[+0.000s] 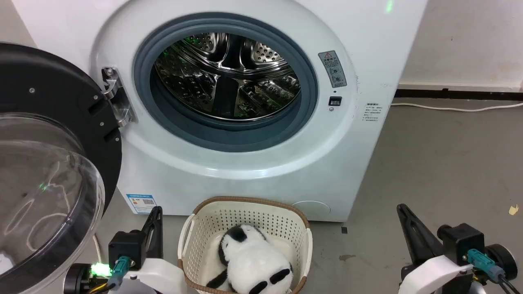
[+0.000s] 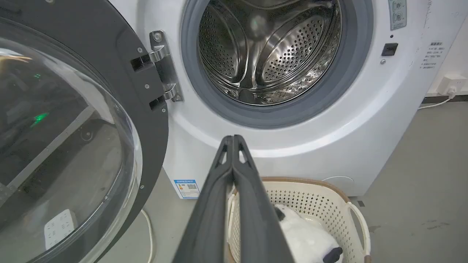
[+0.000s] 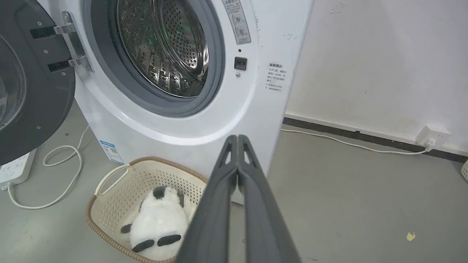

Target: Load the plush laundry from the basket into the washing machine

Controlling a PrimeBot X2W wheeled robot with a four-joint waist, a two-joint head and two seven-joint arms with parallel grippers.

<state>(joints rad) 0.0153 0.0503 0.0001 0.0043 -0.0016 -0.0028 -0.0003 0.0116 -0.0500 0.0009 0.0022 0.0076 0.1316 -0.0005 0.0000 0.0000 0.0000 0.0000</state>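
On the floor under the washer opening: plush panda toy [image 1: 253, 261] in the basket [image 1: 245, 212], both grippers closed.
Cream perforated basket with a brown rim stands on the grey floor [image 1: 441, 163], just in front of the white washing machine [image 1: 245, 163]. The panda toy lies inside it, black ear toward the machine and black limbs toward the robot. The black-rimmed clear door [image 1: 49, 171] is swung fully open to the left on its metal hinge [image 1: 116, 98]. The steel drum [image 1: 229, 77] is visible through the grey gasket [image 1: 184, 122]. The left gripper [image 1: 157, 212] sits near the basket's left side, jaws pressed together and tips pointing at the machine front. The right gripper [image 1: 402, 208] is well apart to the right over the floor, jaws likewise closed. Neither touches the basket or the toy.
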